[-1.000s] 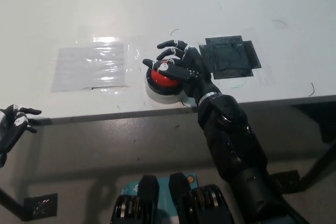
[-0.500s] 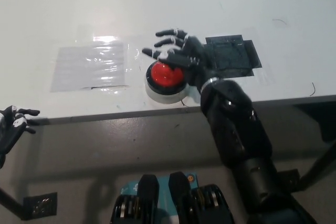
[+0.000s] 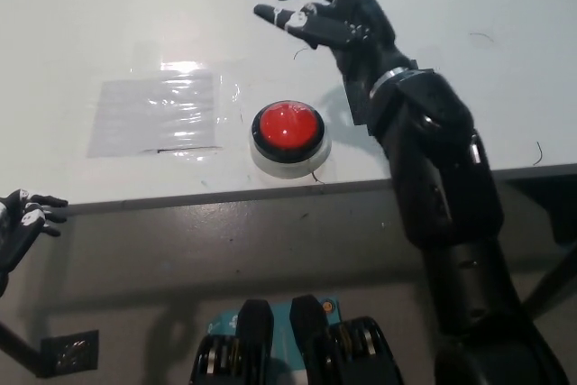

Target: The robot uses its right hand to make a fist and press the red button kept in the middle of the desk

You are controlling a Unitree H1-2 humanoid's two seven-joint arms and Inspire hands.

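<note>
The black right hand [image 3: 332, 12] is hovering above the white desk [image 3: 108, 24] with fingers spread and holding nothing, up beyond the red button [image 3: 288, 127], which is sitting uncovered near the desk's front edge beside a clear taped sheet [image 3: 153, 114]; the left hand [image 3: 20, 223] is resting at lower left, seemingly loosely open

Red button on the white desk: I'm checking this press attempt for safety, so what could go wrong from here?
1. The black right hand hangs open, not fisted, beyond the round red button; spread fingers could snag.
2. The button sits near the white desk's front edge; an off-centre press might shove it off.
</note>
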